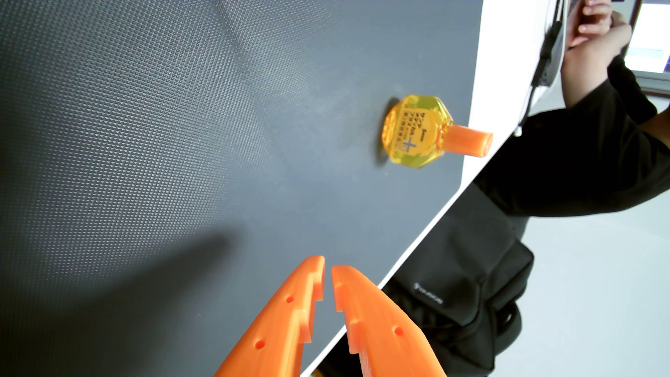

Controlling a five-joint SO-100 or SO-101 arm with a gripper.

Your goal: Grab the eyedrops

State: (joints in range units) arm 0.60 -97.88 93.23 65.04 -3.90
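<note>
Standing upright — eyedrops [417,131], cap rightward

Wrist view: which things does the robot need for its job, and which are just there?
Needed:
eyedrop bottle, standing on the dark mat
gripper, nearly shut, empty

Just there:
black bag beyond the table edge
person's arm

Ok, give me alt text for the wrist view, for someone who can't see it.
A yellow eyedrop bottle with an orange cap stands on a dark mat, near the mat's right edge. The orange gripper enters from the bottom, well short of the bottle, its fingertips nearly closed with nothing between them. A person in black sleeves is beyond the table edge.
</note>
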